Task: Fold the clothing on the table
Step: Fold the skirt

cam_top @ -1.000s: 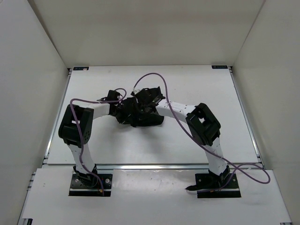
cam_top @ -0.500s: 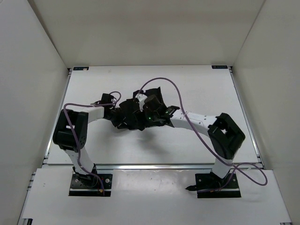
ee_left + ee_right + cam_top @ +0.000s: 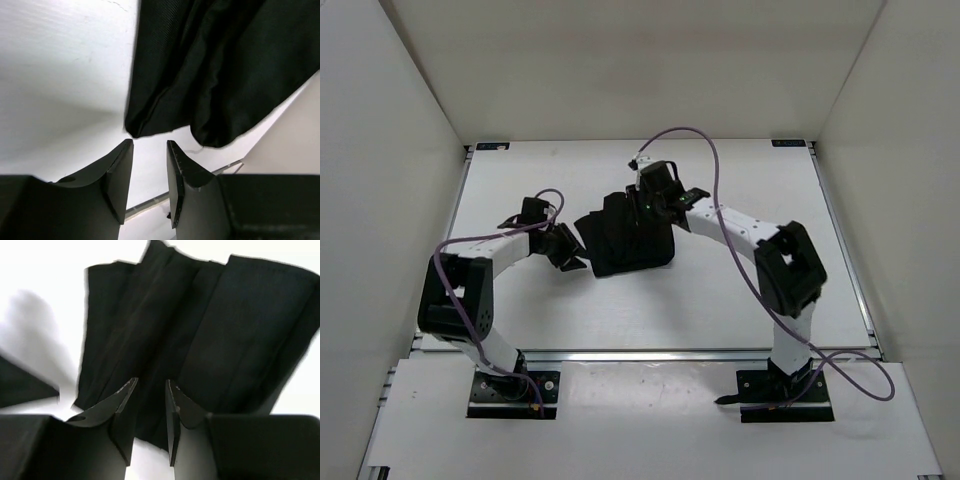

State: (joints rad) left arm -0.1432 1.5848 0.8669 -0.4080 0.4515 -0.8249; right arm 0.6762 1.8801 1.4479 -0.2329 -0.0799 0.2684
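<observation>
The clothing (image 3: 635, 245), a black pleated garment, lies as a compact, roughly rectangular bundle on the white table (image 3: 740, 300) near its middle. My left gripper (image 3: 572, 258) sits just left of the bundle's near-left corner, open, and only table shows between its fingers (image 3: 150, 145). In the left wrist view the clothing (image 3: 210, 65) ends just ahead of the fingertips. My right gripper (image 3: 645, 200) hovers over the bundle's far edge. It is open (image 3: 150, 385), nothing is pinched between its fingers, and the creased clothing (image 3: 200, 325) lies spread beneath them.
White walls enclose the table on the left, back and right. An aluminium rail (image 3: 650, 351) runs along the near edge. Purple cables (image 3: 705, 140) loop above both arms. Bare table (image 3: 60, 65) lies left of the clothing.
Both grippers let go of the bunched cloth, which now lies flatter and squarer. The left gripper drew back to the left. The right gripper swung to the cloth's far edge.
</observation>
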